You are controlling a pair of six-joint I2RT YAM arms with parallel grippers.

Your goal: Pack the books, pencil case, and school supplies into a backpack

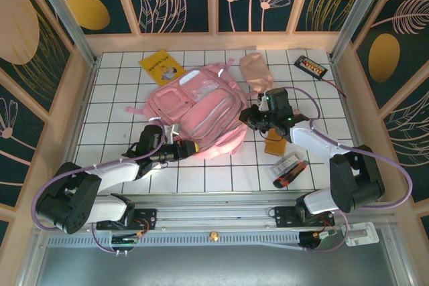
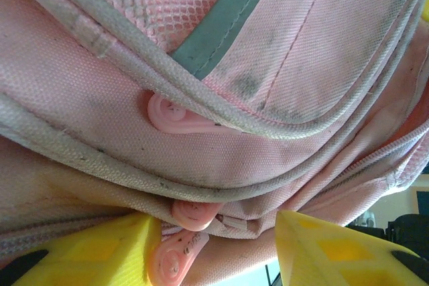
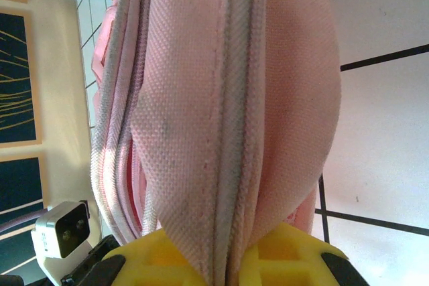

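You have one pink backpack lying in the middle of the table. You also have two books, one pencil case, one wrapped pack and one black device. The yellow booklet lies at the far left, just beside the bag. The pencil case lies at the far right, just beside the bag too. The black device sits in the far right corner. The small orange notebook and the wrapped pack lie near you on the right. All of these are out on the table, and you cannot see inside the bag. Your left arm lies low and reaches to the bag's near edge. The left gripper has its fingers apart, and of the three pink zipper pulls the lowest touches one finger. Your right arm bends in from the right. The right gripper pinches a fold of the bag tight.
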